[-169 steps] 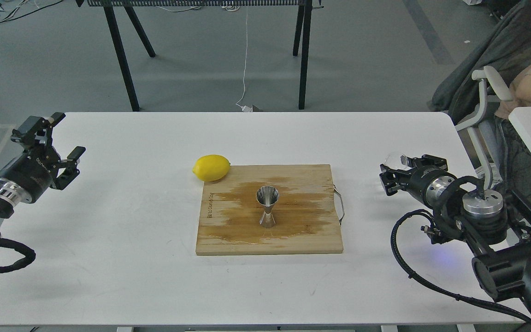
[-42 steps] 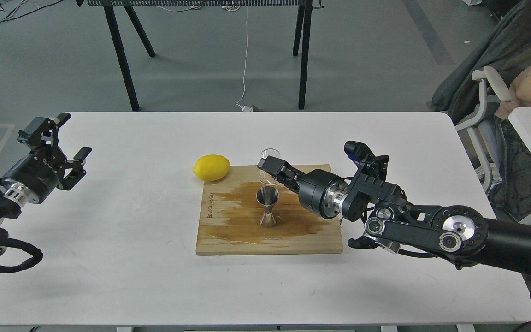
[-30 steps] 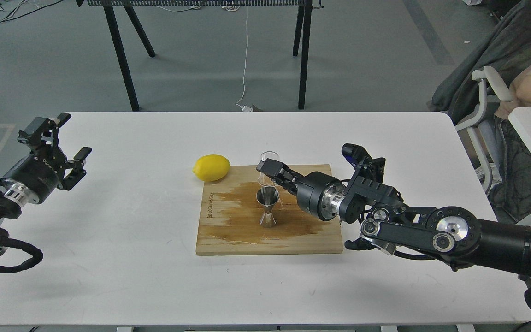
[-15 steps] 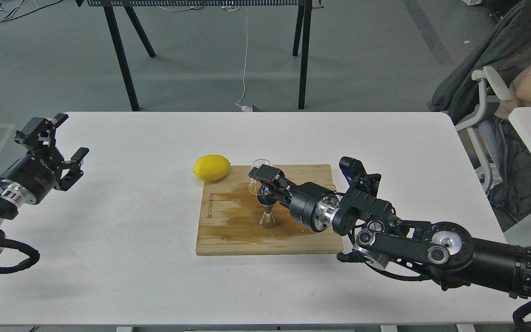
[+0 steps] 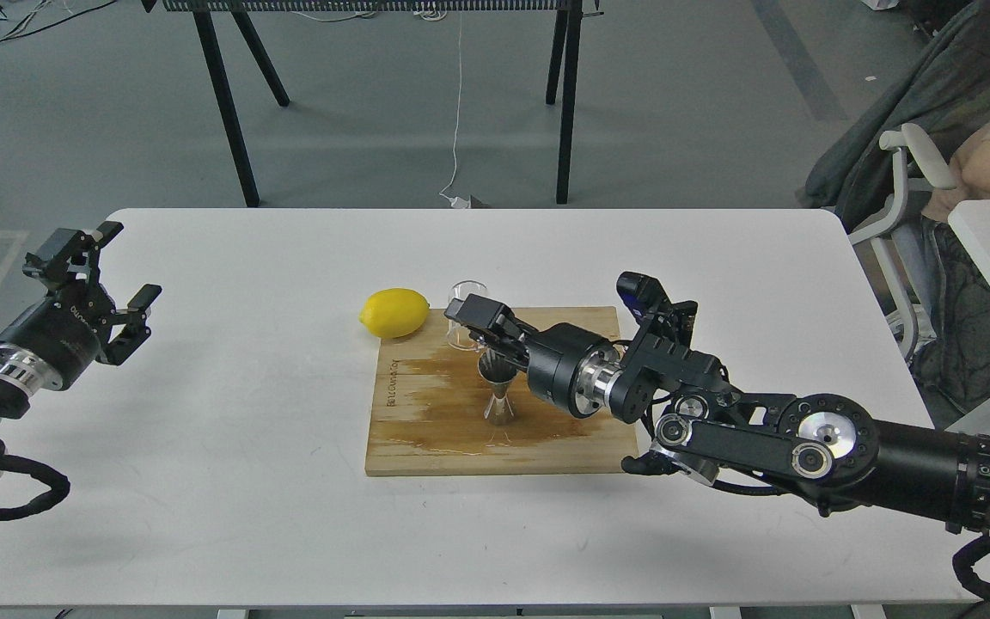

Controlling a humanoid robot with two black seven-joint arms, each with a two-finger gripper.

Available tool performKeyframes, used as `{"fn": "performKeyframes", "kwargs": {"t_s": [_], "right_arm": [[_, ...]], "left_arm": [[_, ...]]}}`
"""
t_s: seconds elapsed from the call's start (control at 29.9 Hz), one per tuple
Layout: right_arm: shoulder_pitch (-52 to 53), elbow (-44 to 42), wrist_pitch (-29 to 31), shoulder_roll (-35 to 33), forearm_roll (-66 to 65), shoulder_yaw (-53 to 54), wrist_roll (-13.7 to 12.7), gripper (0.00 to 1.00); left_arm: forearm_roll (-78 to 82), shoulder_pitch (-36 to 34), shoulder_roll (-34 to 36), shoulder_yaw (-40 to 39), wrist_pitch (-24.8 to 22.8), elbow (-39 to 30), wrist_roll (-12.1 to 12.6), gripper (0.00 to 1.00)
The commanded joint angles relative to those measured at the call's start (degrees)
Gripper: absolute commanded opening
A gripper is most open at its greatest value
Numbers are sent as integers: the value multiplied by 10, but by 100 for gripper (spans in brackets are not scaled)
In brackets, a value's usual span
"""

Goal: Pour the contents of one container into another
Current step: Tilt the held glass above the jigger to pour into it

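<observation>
The white worktop (image 5: pixel 203 481) carries a wooden cutting board (image 5: pixel 426 438) near its centre, with a wet, darkened patch across the board's middle. The right arm is extended across the board's right edge toward its far left corner. The right claw (image 5: pixel 471 320) is closed on the glass cup (image 5: pixel 463 320), which is held tipped on its side, up and to the left of the jigger (image 5: pixel 498 391) and near the board's far edge. The jigger stands upright at the middle of the board, partly masked by the claw.

For the step in hand, the cup's lip should be brought directly above the jigger's upper cone before any further tilt is applied. Tilt should be applied slowly by wrist rotation, since the mouth of the jigger is narrow and the wet patch suggests liquid lands easily on the board. Contact with the jigger should be avoided; on its small base it is judged likely to tip.

A lemon (image 5: pixel 394 312) lies at the board's far left corner, just beside the cup. The left claw (image 5: pixel 108 275) hovers open and empty over the worktop's left edge, well apart.
</observation>
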Motion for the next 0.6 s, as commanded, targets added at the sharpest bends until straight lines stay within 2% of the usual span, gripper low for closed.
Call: {"fn": "performKeyframes", "kwargs": {"t_s": [0.0, 0.57], "right_arm": [[7, -2, 1, -1, -14, -15, 0, 46], [20, -4, 3, -27, -56, -39, 0, 46]], "left_arm": [[0, 0, 1, -1, 0, 1, 0, 99], [0, 1, 0, -2, 0, 1, 0, 99]]}}
